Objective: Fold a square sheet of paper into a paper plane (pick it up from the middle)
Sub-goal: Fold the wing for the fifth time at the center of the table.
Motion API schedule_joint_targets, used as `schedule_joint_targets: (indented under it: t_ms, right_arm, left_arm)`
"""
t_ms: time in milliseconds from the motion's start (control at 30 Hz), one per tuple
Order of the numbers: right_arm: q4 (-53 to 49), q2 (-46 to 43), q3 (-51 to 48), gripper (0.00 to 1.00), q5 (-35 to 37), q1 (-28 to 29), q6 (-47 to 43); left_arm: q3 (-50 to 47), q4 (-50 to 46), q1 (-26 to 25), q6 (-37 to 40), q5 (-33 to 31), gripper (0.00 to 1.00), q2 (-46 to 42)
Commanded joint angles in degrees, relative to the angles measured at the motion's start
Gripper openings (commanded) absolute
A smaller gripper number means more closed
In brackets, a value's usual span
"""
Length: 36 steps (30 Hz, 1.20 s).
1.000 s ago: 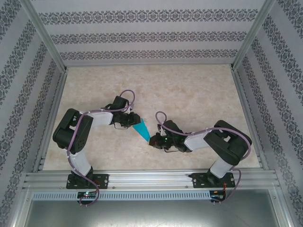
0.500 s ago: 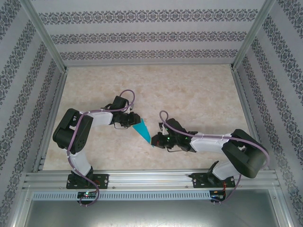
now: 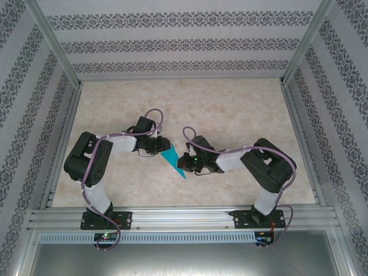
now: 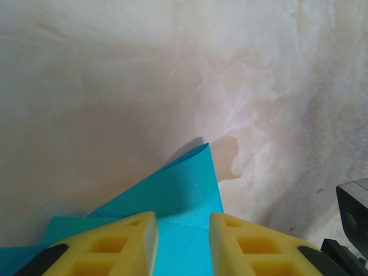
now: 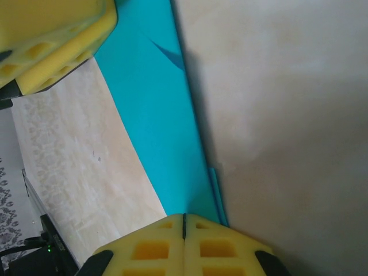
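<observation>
The teal-blue paper lies on the table folded into a narrow pointed shape, its tip toward the near edge. My left gripper is at the paper's wide far end. In the left wrist view its yellow fingers stand apart with the creased paper flat between and below them, one layer lifted at the far corner. My right gripper is at the paper's right edge. In the right wrist view it is shut, tips together on the long folded strip. The left fingers show at the strip's far end.
The marbled beige table is boxed in by patterned walls and aluminium posts. A metal rail carrying both arm bases runs along the near edge. Open table lies beyond the paper.
The right arm has swung in from the right. Its shut gripper has moved from the paper's near tip up along the right edge. The left arm has stayed put.
</observation>
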Motion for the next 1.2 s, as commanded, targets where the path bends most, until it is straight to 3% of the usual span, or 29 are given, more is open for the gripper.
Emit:
schedule_joint_targets:
  t_ms: [0, 167, 300, 567, 667, 867, 1167]
  right_arm:
    - [-2.3, 2.5, -1.5, 0.00, 0.8, 1.4, 0.0]
    - [-1.7, 2.9, -2.1, 0.00, 1.4, 1.9, 0.8]
    - [-3.3, 2.7, -1.7, 0.00, 2.5, 1.9, 0.7]
    - [-3.1, 2.0, -2.4, 0.00, 2.7, 2.0, 1.4]
    - [-3.1, 2.1, -2.6, 0.00, 2.6, 2.1, 1.5]
    - [-3.2, 1.9, -3.6, 0.00, 2.7, 2.5, 1.6]
    - [-6.0, 1.8, -3.8, 0.00, 2.7, 3.2, -0.1]
  left_arm:
    - [-1.4, -5.1, 0.7, 1.7, -3.2, 0.37, 0.5]
    - [1.5, -10.9, -1.2, 2.9, -5.5, 0.42, -7.2]
    - [-1.3, -7.6, -2.6, -0.7, -2.6, 0.44, -11.1]
    - [-9.6, 9.2, -7.0, -9.4, 0.7, 0.43, -6.8]
    - [-13.5, 20.4, -7.0, -14.2, 0.2, 0.42, -5.3]
    - [-12.3, 15.3, -6.0, -13.4, -5.7, 0.38, -3.5]
    - [-8.8, 6.6, -0.5, -8.8, -8.6, 0.39, -6.3]
